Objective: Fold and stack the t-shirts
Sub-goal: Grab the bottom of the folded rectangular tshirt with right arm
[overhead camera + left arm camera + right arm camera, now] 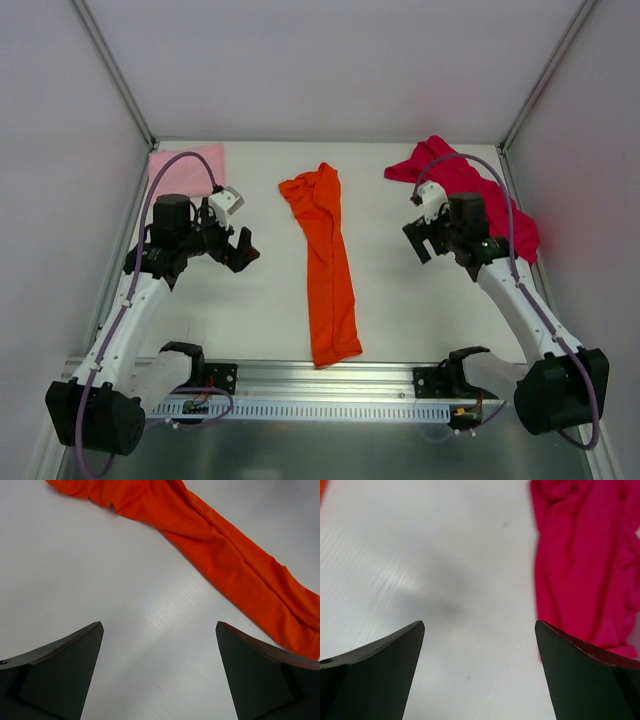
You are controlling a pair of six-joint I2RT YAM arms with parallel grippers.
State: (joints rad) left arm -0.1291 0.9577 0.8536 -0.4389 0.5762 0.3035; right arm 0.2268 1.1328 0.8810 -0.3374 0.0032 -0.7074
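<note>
Orange t-shirt (325,270), long strip, btwn L gripper (238,250) & R gripper (425,240), both spread.

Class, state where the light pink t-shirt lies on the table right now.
In the top view, the pink t-shirt lies in the far left corner, beyond the left claw, left of the orange t-shirt.

Plain orange t-shirt (328,260); pink t-shirt (190,162); crimson t-shirt (455,180); white table (250,310).

The right gripper (480,625) hangs over the white ribbed plastic table (435,545), dark wedge-shaped jaws spread wide; a crumpled magenta cloth t-shirt (580,565) lies to its right
</note>
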